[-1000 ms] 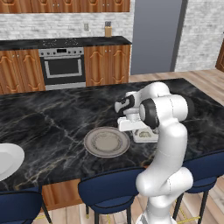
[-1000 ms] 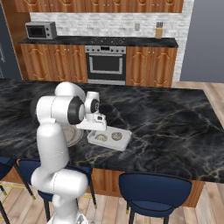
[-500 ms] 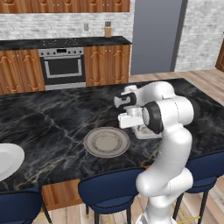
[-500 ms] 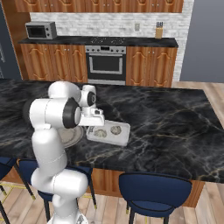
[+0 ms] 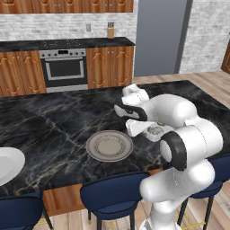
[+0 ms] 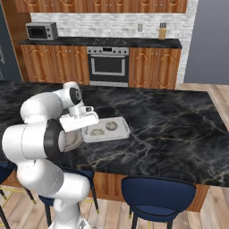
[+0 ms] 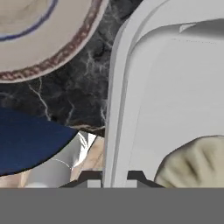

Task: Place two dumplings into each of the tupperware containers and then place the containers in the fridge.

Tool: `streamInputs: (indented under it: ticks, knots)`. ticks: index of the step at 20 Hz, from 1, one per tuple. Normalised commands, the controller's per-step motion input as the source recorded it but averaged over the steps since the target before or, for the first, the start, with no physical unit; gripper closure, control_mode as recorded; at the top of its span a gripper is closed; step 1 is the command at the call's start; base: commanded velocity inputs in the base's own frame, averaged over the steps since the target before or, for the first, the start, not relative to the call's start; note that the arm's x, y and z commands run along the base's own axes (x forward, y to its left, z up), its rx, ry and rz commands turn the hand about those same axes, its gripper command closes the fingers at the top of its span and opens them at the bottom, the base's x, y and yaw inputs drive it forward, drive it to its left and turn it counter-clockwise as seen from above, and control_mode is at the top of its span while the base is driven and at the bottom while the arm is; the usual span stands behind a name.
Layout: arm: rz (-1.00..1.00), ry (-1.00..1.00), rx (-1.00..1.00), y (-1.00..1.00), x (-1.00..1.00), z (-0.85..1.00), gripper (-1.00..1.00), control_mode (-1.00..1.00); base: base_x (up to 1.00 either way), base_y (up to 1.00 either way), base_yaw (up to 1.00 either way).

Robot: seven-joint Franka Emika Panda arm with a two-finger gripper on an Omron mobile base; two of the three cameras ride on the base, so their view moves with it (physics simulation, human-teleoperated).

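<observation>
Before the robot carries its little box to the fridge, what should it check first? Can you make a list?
1. Fingers pinched on the wall of the held container: ok, they sit either side of its edge.
2. Held container off the counter: ok, it hangs above the bare counter in the right base view.
3. Two dumplings in the held container: ok, the right base view shows two dumplings.
4. Two dumplings in the other container: cannot tell, it is not in view.
5. Fridge door open: not ok, it looks shut.
6. Grey plate out of the way: ok, it lies beside the held container.
</observation>
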Motion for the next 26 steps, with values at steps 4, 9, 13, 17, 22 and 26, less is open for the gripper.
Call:
streamInputs:
  ticks: [4, 9, 13, 17, 22, 26]
  knots:
    - [0.57, 0.0, 0.0, -0.36, -0.49, 0.26, 1.0, -1.0, 0.0, 0.0, 0.0]
    - [0.65, 0.03, -0.01, -0.21, -0.4, 0.21, 1.0, -1.0, 0.0, 0.0, 0.0]
    - [0.6, 0.12, -0.06, -0.01, -0.54, 0.39, 1.0, -1.0, 0.0, 0.0, 0.0]
    - [0.52, 0.04, 0.02, -0.41, -0.53, 0.46, 1.0, -1.0, 0.0, 0.0, 0.0]
    - [0.35, 0.09, 0.03, -0.13, -0.58, 0.56, 1.0, -1.0, 0.0, 0.0, 0.0]
    - [0.11, 0.07, 0.12, -0.02, -0.59, 0.85, 1.0, -1.0, 0.0, 0.0, 0.0]
